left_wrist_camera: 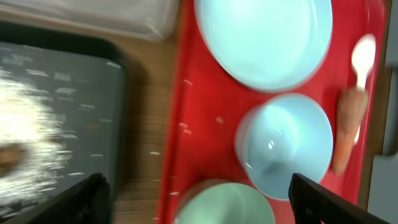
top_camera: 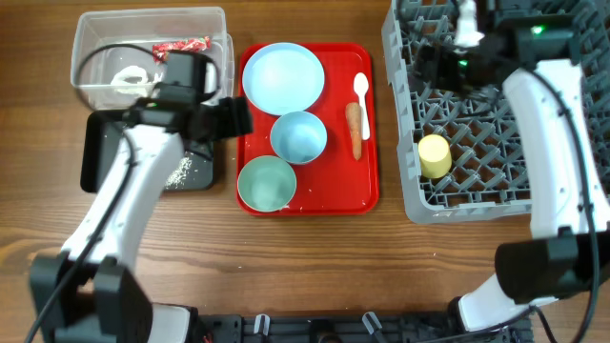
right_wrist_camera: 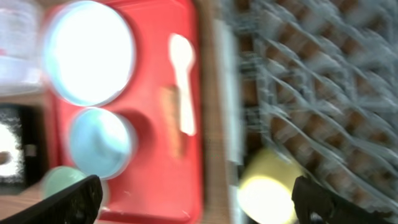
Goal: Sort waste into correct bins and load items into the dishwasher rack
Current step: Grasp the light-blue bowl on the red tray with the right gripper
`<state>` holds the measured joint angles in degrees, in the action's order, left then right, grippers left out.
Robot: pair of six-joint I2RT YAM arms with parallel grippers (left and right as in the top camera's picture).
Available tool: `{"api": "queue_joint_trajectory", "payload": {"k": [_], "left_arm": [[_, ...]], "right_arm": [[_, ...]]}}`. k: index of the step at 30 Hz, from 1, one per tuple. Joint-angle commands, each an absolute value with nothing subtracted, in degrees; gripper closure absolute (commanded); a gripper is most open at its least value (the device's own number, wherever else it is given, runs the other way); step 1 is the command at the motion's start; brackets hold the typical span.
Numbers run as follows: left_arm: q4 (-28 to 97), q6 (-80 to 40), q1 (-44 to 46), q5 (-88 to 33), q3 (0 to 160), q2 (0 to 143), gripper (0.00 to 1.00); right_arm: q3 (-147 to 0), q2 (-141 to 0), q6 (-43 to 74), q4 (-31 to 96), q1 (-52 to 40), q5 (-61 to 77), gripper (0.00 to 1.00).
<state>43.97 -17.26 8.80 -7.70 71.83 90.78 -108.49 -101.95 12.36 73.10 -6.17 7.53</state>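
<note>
With the dishwasher rack (top_camera: pixel 477 186) standing right of the red tray (top_camera: pixel 338 186), the plate (top_camera: pixel 283 76) and two bowls (top_camera: pixel 298 136) waiting on that tray and the yellow cup (top_camera: pixel 435 155) lying racked, loading is looking part-done, the left hand (left_wrist_camera: pixel 199 199) and right hand (right_wrist_camera: pixel 199 199) gaping wide, empty, likely needing to descend onto the plate.

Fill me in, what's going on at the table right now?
Sorting is partway done. The yellow cup lies in the grey rack; the red wrapper and white scrap are in the clear tub, rice in the black tub. The plate, blue bowl, green bowl, spoon and carrot stick wait on the red tray. Both grippers are open and empty: the left gripper near the tray's left edge, the right gripper over the rack's left side.
</note>
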Motion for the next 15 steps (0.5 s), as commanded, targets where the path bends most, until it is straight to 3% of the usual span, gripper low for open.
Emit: {"api": "queue_joint_trajectory", "payload": {"k": [1, 4, 5, 15], "left_arm": [[44.62, -16.97, -1.15, -6.33, 72.14, 79.79, 0.00], [44.84, -16.95, -6.63, -6.33, 72.14, 77.23, 0.00], [44.91, -16.95, -7.70, -6.31, 72.14, 77.47, 0.00], [44.86, -16.95, -8.16, -4.82, 72.14, 77.80, 0.00]], "right_arm": [[-106.72, -103.28, 18.52, 66.26, -15.18, 8.60, 0.03], [-102.54, -108.68, 23.83, 59.05, -20.56, 8.73, 0.18], [-100.62, -111.79, 24.29, 55.72, -22.70, 9.72, 0.29], [-99.83, -128.05, 29.21, 52.95, -26.39, 10.63, 0.74]]}}
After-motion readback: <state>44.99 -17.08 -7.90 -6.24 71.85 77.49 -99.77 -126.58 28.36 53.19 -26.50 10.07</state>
